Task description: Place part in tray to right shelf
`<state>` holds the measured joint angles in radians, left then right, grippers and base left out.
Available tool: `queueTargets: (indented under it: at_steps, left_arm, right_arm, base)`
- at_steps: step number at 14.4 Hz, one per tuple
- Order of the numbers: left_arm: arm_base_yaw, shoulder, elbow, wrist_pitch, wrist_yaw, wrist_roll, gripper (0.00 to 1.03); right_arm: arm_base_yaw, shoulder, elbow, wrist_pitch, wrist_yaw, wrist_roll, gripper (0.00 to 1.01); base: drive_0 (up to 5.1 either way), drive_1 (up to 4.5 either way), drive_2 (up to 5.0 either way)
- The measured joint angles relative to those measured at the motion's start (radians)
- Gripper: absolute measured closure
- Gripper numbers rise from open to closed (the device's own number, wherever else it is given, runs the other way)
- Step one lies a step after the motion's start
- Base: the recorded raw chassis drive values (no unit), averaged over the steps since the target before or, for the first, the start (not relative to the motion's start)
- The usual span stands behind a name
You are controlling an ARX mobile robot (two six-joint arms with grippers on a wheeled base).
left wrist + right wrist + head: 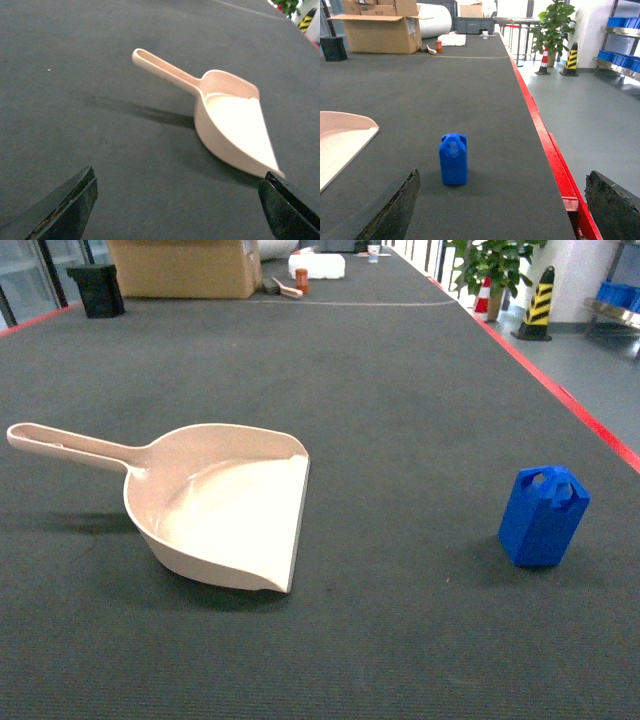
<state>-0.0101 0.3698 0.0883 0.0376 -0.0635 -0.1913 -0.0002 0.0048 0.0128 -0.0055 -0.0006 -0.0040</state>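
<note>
The part [453,159] stands upright on the dark mat, well to the right of the tray [230,502] and apart from it, its long axis vertical; from my right gripper [502,210] it lies straight ahead, a little left of centre between my wide-open, empty jaws; my left gripper [177,210], equally spread and empty, faces the tray's handle side; so I judge my right arm the nearer for the pick.
</note>
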Motion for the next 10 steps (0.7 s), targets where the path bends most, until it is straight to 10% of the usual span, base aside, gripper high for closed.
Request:
queueTargets:
  at_steps: [5,10]
  left_arm:
    - [0.056,0.940,0.265,0.701,0.223,-0.436,0.05]
    - [0.103,1.438,0.576,0.818,0.291,-0.675,0.05]
  right_arm:
    - [0.000,0.000,0.000,0.001,0.000,0.000,0.03]
    - [0.000,0.000,0.000,0.001,0.000,0.000,0.03]
  base:
    - [0.0,0.00,0.0]
    - [0.0,0.00,0.0]
